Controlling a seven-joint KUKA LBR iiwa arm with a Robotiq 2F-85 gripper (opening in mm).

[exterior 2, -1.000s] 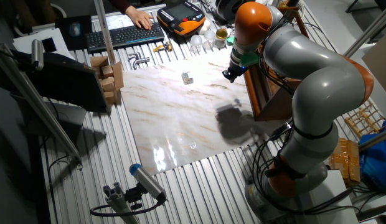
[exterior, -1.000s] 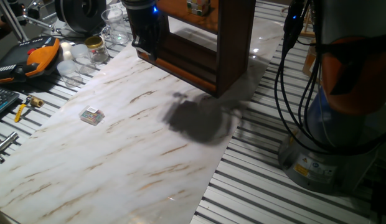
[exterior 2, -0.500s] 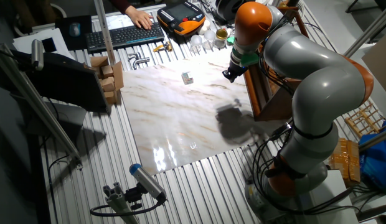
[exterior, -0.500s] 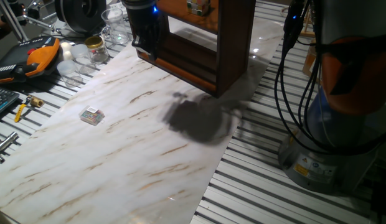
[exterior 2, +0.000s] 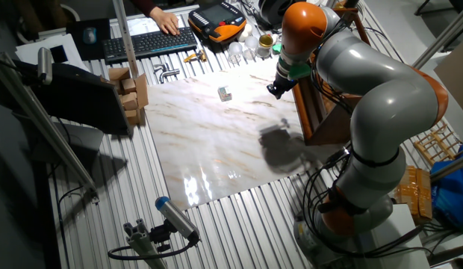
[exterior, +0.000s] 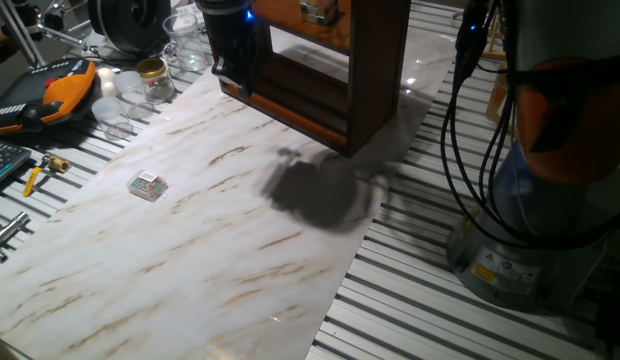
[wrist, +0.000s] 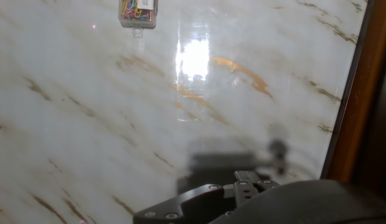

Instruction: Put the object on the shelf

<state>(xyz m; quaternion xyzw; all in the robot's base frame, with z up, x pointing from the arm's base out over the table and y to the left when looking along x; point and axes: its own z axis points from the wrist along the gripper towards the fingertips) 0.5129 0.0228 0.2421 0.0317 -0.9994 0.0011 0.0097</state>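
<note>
- Hand view, item one: pale marble-patterned worktop (wrist: 87, 124) fills most of the picture, with a bright glare patch near the top centre
- Small box with coloured marks (wrist: 137, 12) at the top edge of that view, cut off by the frame; whether it is the puzzle cube or a flatter block cannot be told from here
- Dark-brown upright of the shelf (wrist: 361, 93) runs down the right side of the hand view, standing on the worktop
- End effector body shows only as a dark housing along the bottom edge of the hand view; finger tips visible there
- One fixed view: end effector (exterior: 233, 75) hangs above the far part of the worktop (exterior: 190, 260), just in front of the left end of the shelf (exterior: 330, 70); a blue light glows at its top; whether its fingers are spread or pressed together cannot be told, and nothing is seen between them
- Same view: small whitish object with coloured squares (exterior: 147, 185) lies flat on the worktop, well apart from the end effector and from the shelf, nearer the left edge
- Same view: dark shadow of the arm on the marble, in front of the shelf
- Clutter beyond the worktop's left corner: orange handheld unit (exterior: 60, 95), jar with gold lid (exterior: 152, 75), clear plastic cups (exterior: 185, 40)
- Other fixed view: grey and orange arm (exterior 2: 366, 97) reaches over to the shelf side; small object (exterior 2: 225, 93) sits alone on the worktop; keyboard (exterior 2: 149, 42) with a person's hand (exterior 2: 169, 22) on it at the far end
</note>
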